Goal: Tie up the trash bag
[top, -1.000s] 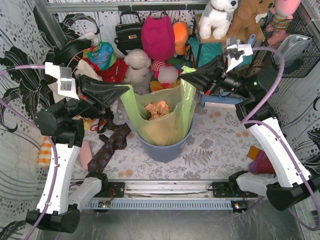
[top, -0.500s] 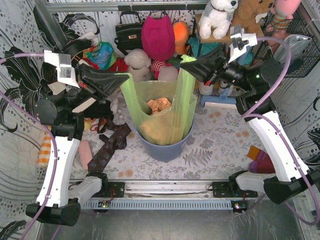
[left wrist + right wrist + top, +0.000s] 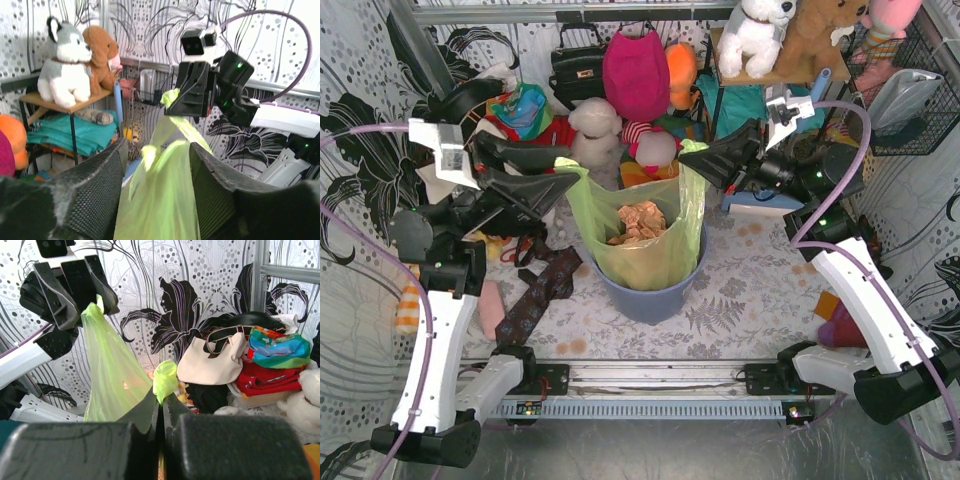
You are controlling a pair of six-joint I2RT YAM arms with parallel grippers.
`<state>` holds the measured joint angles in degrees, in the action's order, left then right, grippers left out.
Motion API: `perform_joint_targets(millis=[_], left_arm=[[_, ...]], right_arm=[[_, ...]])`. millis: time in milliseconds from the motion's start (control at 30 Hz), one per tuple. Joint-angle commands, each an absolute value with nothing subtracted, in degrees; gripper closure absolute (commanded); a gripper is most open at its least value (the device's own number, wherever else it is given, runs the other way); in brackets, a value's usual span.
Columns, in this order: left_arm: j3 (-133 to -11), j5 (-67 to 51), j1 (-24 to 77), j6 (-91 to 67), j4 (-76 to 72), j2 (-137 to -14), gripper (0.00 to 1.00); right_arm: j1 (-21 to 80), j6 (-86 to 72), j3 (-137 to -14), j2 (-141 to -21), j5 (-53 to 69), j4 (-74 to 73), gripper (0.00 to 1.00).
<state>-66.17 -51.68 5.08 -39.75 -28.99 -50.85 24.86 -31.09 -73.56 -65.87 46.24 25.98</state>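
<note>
The thin lime-green plastic trash bag (image 3: 640, 250) stood in the blue-grey round bin (image 3: 650, 298). The right gripper (image 3: 695, 160) had its jaws pinching 1 corner. The left gripper (image 3: 565, 168) had its jaws gaping wide around the other, which could slip out.

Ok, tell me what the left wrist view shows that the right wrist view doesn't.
Only the left wrist view: a husky plush and a brown plush on a shelf, and the right gripper seen from outside, pinching one trash bag corner. Only the right wrist view: the cream tote, bright folded clothes, and the left gripper, fingers apart around the other corner. Both: the lime-green bag spanning between the grippers.
</note>
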Motion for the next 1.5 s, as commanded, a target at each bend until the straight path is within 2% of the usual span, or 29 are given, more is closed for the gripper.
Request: perform_joint_targets(millis=[0, 67, 100, 200, 467, 533, 667, 900, 1267, 1400, 1467], left_arm=[[-74.06, -50.66, 4.75, -38.89, -28.64, -51.42, 0.37], [-77.35, -51.09, 4.75, -39.72, -28.31, -52.25, 0.35], [-78.92, -51.40, 4.80, -40.24, -28.38, -52.61, 0.34], [-82.14, -52.17, 4.76, -42.83, -29.80, -53.23, 0.34], [-91.26, -54.16, 4.83, -51.58, -29.79, -57.23, 0.33], [-91.93, -54.07, 5.04, -55.63, -32.55, -58.40, 0.35], [-91.35, -52.56, 7.34, -54.27, -31.23, -59.11, 0.36], [-95.51, -45.76, 23.13, -34.99, -12.32, -63.00, 0.36], [-96.24, -37.47, 40.08, -24.67, -6.49, -68.97, 0.36], [-96.11, -35.20, 43.50, -23.16, -5.88, -70.22, 0.36], [-96.07, -34.18, 44.96, -22.22, -5.04, -70.91, 0.36]], right_arm=[[25.14, -32.96, -76.55, -64.75, 47.30, 29.36, 0.87], [25.14, -32.98, -77.37, -64.56, 47.45, 28.64, 0.51], [25.14, -32.68, -77.80, -64.40, 47.46, 28.06, 0.42], [25.14, -30.45, -78.85, -63.47, 47.21, 25.29, 0.35], [25.13, -23.90, -84.22, -62.22, 51.19, 13.97, 0.30], [25.09, -19.66, -86.10, -61.52, 51.05, 7.18, 0.31], [25.14, -16.11, -86.58, -60.57, 48.97, 3.17, 0.40], [25.14, -11.09, -87.26, -59.05, 43.87, -3.30, 0.30], [25.14, -6.72, -88.38, -55.85, 39.82, -9.38, 0.28], [25.13, -6.35, -88.32, -55.72, 40.33, -10.07, 0.39], [25.08, -6.16, -87.93, -55.51, 40.24, -9.67, 0.49]])
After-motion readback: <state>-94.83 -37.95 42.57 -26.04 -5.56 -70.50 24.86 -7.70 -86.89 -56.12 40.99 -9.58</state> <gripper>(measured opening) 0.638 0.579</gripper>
